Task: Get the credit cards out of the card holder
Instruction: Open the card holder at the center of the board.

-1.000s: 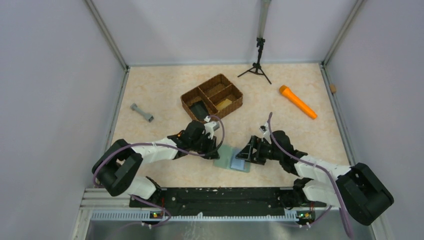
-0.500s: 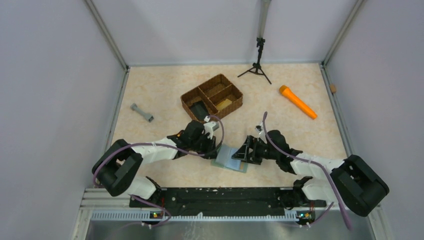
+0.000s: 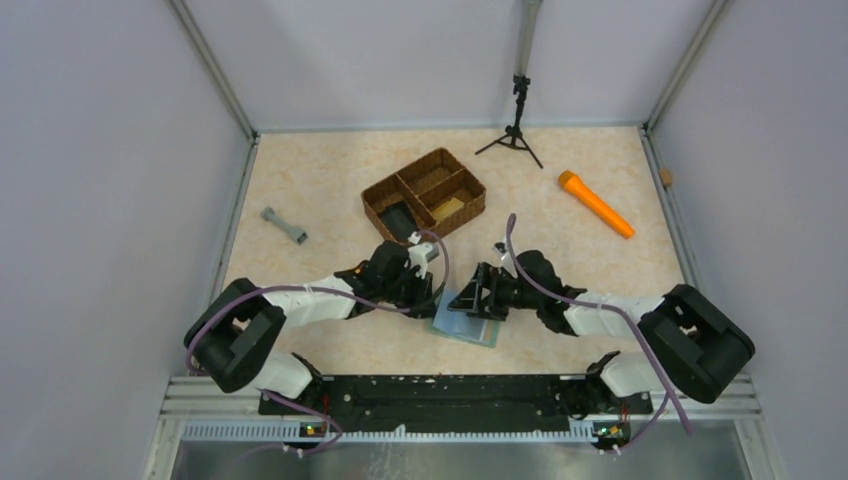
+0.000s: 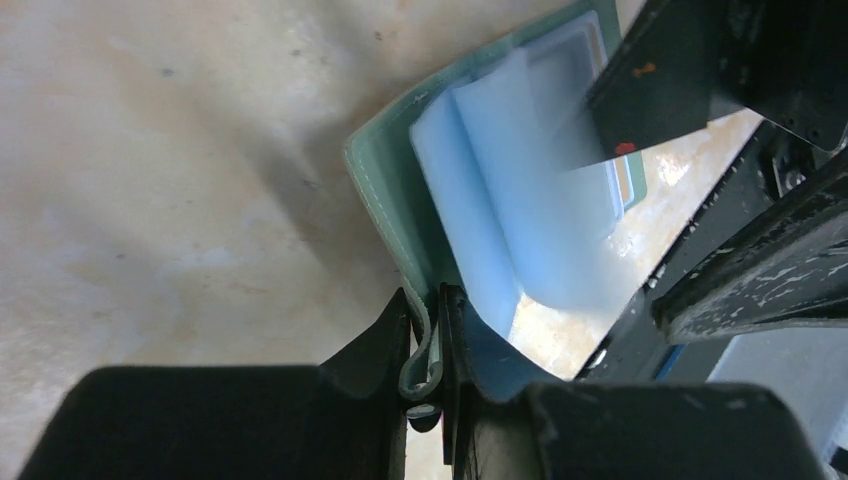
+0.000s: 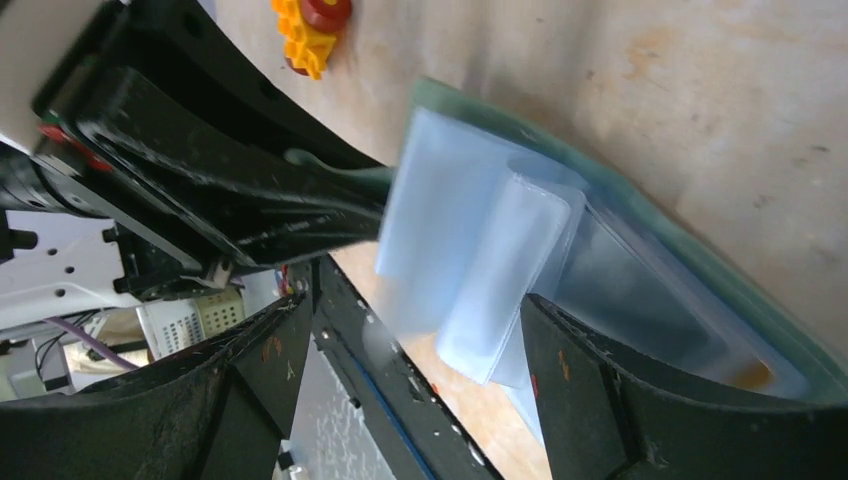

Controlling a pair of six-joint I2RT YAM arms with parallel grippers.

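The card holder (image 3: 466,320) lies open on the table between the two arms, grey-green cover down, pale blue clear pockets (image 4: 500,210) fanned upward. My left gripper (image 3: 433,296) is shut on the cover's edge (image 4: 425,345) and keeps that side lifted. From the right, my right gripper (image 3: 479,298) stands open with its fingers on either side of the loose pocket leaves (image 5: 470,240); nothing is clamped between them (image 5: 415,350). A dark grey credit card (image 5: 640,300) seems to show through a pocket near the cover. No card lies outside the holder.
A brown woven basket (image 3: 470,190) behind the arms holds a black block (image 3: 398,218) and a yellowish piece (image 3: 450,207). An orange cylinder (image 3: 595,203) lies at the right, a grey dumbbell-shaped piece (image 3: 284,226) at the left, a small tripod (image 3: 516,135) at the back wall.
My right gripper has moved left, from the holder's right edge to over its pockets, still open. The holder's pocket leaves now stand up more. The left arm has held still.
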